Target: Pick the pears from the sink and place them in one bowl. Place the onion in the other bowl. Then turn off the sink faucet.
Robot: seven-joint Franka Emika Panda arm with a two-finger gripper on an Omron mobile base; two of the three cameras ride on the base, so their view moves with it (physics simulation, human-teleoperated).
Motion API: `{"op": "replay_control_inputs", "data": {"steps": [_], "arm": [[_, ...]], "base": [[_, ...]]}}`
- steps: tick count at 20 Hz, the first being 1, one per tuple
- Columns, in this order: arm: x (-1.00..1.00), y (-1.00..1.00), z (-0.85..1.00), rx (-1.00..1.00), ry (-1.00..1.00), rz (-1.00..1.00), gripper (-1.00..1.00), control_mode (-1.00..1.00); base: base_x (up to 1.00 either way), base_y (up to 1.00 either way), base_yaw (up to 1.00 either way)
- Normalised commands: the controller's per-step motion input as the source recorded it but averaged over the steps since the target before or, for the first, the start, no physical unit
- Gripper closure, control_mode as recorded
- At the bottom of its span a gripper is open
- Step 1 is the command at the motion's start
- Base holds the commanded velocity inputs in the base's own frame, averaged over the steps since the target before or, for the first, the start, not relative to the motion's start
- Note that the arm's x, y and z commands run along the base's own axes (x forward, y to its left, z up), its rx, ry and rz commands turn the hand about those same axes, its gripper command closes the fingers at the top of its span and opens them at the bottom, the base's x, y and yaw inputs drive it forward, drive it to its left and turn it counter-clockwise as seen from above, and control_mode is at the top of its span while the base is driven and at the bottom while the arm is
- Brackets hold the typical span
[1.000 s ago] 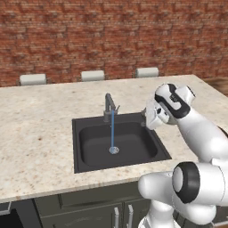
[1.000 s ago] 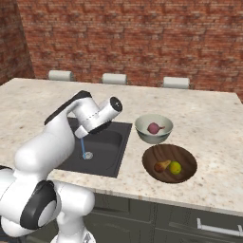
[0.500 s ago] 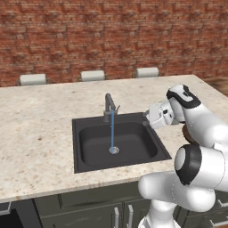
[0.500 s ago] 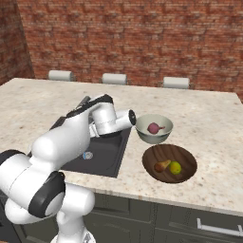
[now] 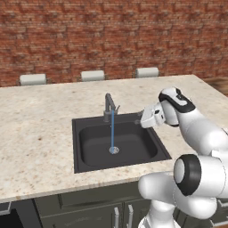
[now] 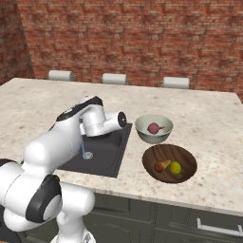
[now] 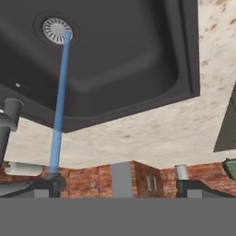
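The dark sink [image 5: 129, 142] sits in the counter, and the grey faucet [image 5: 109, 107] pours a thin blue stream [image 5: 112, 131] onto the drain [image 7: 56, 28]. My gripper [image 5: 140, 118] hangs open and empty over the sink's right rear rim, right of the faucet. In the hand view its fingertips [image 7: 50, 184] stand wide apart, with the faucet [image 7: 7, 124] at the left edge. The wooden bowl [image 6: 185, 156] holds both pears, one brownish [image 6: 162, 165] and one yellow-green [image 6: 176, 167]. The onion [image 6: 153, 127] lies in the grey bowl [image 6: 163, 135].
Both bowls stand on the speckled counter [image 6: 209, 123] just right of the sink [image 6: 107, 152]. A brick wall [image 5: 111, 40] with pale stool tops [image 5: 92, 75] runs behind the counter. My arm reaches across the sink's right side.
The arm has swung its elbow and turned the hand, and the gripper has shifted a little left toward the faucet. It has stayed open. Water keeps running.
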Motion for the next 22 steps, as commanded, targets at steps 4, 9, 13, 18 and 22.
{"op": "replay_control_inputs", "data": {"steps": [4,9,13,18,22], "arm": [[0.02,-0.01,0.0,0.0,0.0,-0.11,-1.0,-1.0],[0.0,-0.16,0.0,0.02,0.01,-0.09,-1.0,-1.0],[0.0,-0.17,0.05,0.08,0.0,-0.06,-1.0,-1.0],[0.01,-0.03,0.12,0.11,0.0,-0.01,-1.0,-1.0],[0.22,0.0,0.0,0.02,0.0,0.0,-1.0,-1.0]], "base": [[0.0,0.0,0.0],[0.0,0.0,0.0],[0.0,0.0,0.0],[0.0,0.0,0.0],[0.0,0.0,0.0]]}}
